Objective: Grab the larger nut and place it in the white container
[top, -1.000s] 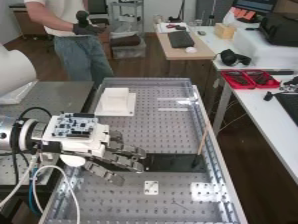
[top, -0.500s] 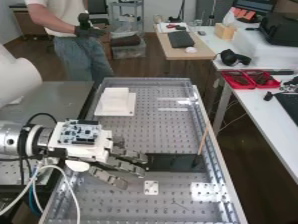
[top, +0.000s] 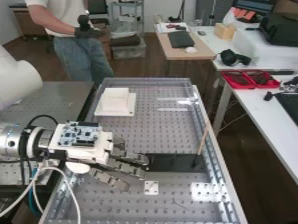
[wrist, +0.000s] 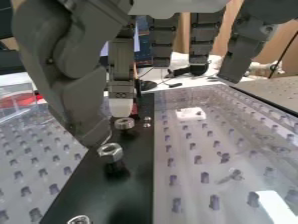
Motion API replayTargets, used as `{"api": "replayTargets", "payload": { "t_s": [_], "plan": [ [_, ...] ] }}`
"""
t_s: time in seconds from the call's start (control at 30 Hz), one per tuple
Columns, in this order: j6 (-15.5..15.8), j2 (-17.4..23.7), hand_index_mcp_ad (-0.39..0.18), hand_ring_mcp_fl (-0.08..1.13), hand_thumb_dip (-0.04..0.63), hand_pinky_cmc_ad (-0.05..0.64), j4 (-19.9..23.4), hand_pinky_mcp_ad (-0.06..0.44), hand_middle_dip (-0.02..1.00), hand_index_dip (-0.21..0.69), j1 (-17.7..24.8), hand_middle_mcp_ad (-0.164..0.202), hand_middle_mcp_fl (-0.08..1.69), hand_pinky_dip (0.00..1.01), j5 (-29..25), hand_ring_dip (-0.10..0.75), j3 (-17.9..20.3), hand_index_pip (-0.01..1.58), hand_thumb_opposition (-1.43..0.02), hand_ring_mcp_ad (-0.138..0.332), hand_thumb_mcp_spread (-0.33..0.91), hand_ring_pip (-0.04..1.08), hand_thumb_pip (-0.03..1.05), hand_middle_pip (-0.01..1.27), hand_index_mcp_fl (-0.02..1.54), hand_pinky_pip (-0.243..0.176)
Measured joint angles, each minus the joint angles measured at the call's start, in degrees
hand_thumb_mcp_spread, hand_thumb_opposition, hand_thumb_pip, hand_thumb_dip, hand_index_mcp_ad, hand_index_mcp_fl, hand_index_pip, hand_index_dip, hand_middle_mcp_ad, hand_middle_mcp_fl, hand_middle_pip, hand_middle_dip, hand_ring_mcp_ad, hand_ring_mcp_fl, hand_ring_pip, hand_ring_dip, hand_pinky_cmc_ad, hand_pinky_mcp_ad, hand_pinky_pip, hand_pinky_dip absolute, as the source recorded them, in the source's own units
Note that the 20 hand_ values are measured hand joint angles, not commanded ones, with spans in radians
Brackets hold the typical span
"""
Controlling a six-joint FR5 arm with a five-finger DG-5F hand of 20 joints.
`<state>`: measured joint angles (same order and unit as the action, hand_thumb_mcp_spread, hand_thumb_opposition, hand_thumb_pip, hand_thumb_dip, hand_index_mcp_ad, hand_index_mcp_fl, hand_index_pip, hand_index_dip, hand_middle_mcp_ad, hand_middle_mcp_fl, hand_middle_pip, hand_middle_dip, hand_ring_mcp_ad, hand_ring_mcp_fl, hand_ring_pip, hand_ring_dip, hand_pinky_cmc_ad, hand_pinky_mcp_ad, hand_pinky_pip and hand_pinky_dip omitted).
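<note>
— Shifted at all?
— Yes, slightly towards five o'clock in the high view, then almost settled; probably lining up a pinch.
— Gripping yet?
— No, holding fingers [top: 110,180] apart, just beside likely larger nut [wrist: 110,150] on plate [wrist: 138,182]. Later, head for container [top: 116,96], around twelve o'clock.

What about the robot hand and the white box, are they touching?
Apart: the high view shows holey table between the hand and the white box.

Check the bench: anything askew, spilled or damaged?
No spill or damage visible. A thin stick stands aslant at one end of the black plate, unlike the flat-lying plate; can't tell whether that's intended.
</note>
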<state>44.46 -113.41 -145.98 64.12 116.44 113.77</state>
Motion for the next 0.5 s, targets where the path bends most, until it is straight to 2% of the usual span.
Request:
{"api": "replayTargets", "payload": {
  "t_s": [0.3,0.5],
  "plan": [
    [-0.7,-0.6,-0.143,0.01,0.223,0.401,2.6,0.309,0.24,0.248,0.4,0.068,0.01,0.48,-0.6,0.164,1.2,1.53,-0.91,0.176,0.34,0.07,0.7,0.12,0.02,-0.096],
    [0.4,-1.3,-0.143,0.01,0.223,0.4,3.4,0.312,0.24,0.248,0.3,0.068,0.01,0.48,-0.1,0.164,1.3,1.54,-0.91,0.178,0.34,0.07,0.7,0.12,0.02,-0.096]
  ]
}}
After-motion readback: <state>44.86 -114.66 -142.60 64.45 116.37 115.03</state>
